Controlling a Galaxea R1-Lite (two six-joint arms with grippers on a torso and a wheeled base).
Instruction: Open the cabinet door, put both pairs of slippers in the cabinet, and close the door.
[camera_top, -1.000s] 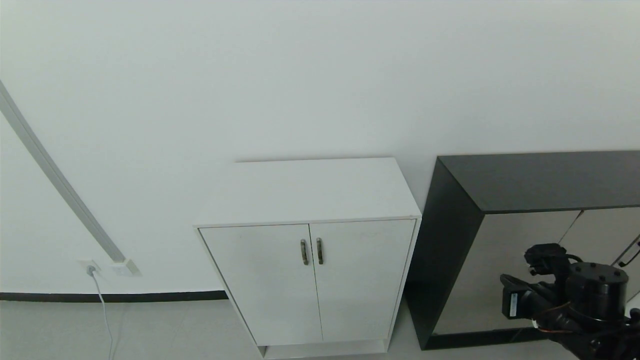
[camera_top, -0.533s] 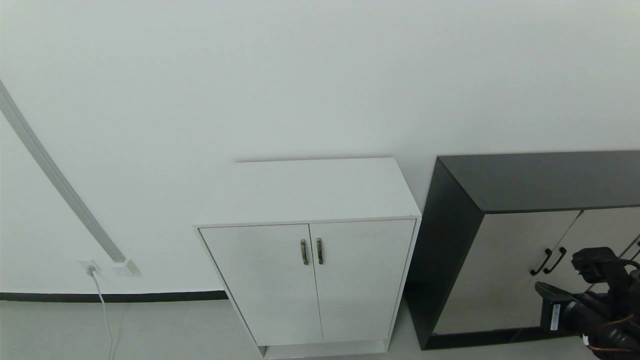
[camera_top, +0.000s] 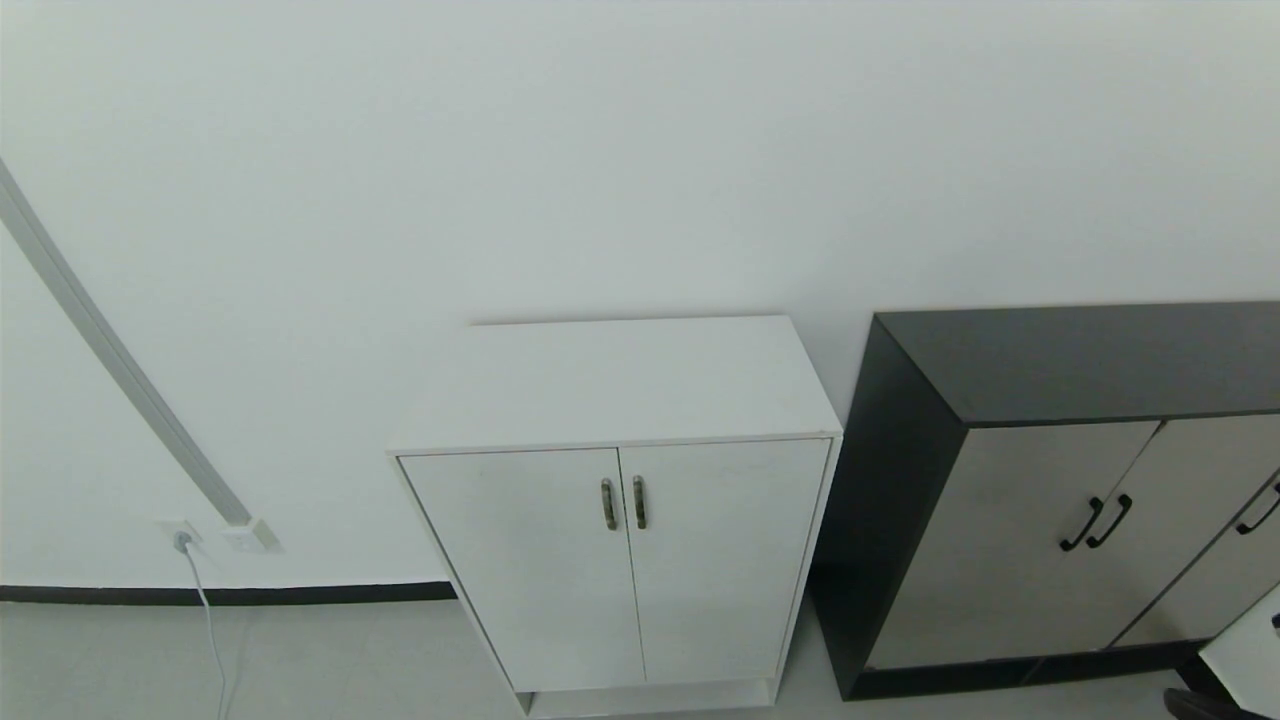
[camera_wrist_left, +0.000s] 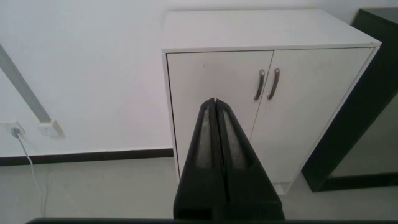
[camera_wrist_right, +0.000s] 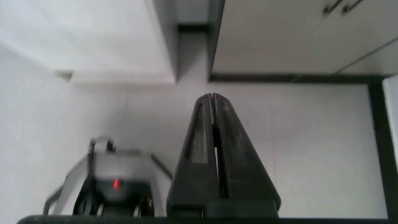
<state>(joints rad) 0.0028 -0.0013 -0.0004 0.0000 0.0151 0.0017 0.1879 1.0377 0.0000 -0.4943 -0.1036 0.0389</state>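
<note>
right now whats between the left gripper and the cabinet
Nothing. In the left wrist view the stretch from the left gripper to the cabinet is bare, with floor below.

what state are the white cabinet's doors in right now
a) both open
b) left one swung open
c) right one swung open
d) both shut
d, since both doors of the white cabinet lie flush with its front, with the two handles side by side at the middle seam and no gap showing.
</note>
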